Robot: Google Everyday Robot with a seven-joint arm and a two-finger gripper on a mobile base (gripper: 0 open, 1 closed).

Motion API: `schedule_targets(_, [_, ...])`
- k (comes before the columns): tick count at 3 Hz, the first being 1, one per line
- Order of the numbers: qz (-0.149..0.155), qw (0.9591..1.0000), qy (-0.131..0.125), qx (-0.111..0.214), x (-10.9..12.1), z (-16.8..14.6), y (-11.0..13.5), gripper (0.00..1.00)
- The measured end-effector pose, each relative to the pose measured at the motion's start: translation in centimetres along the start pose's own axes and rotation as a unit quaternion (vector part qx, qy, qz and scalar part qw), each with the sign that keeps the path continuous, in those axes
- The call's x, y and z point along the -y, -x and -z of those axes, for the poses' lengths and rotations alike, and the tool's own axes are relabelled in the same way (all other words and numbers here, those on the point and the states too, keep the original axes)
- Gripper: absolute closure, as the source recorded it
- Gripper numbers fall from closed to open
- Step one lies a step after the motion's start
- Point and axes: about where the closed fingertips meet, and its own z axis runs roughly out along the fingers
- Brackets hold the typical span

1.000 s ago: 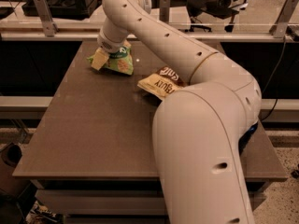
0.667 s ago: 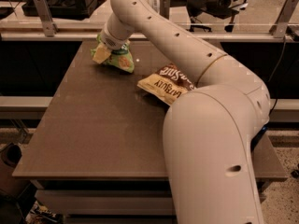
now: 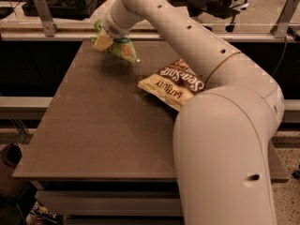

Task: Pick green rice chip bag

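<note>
The green rice chip bag (image 3: 117, 47) is small, crinkly and light green. It hangs tilted in the air above the far left part of the brown table (image 3: 93, 125), casting a shadow below it. My gripper (image 3: 107, 37) is at the end of the long white arm and is shut on the bag's upper part, holding it clear of the tabletop. The wrist hides most of the fingers.
A larger yellow-and-brown chip bag (image 3: 172, 84) lies flat on the table to the right, partly under my arm. A metal rail (image 3: 44, 15) and dark equipment stand behind the table's far edge. My arm's big white body fills the right foreground.
The gripper has risen with the green bag, which was near the tabletop and now hangs higher above it. The yellow-and-brown bag has not moved on the table.
</note>
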Motion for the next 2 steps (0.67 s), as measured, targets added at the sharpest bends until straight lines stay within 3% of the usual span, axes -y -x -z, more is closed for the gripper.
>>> schedule_targets(2, [0.031,0.9993,-0.019,0.003,1.7,3.8,2.4,1.00])
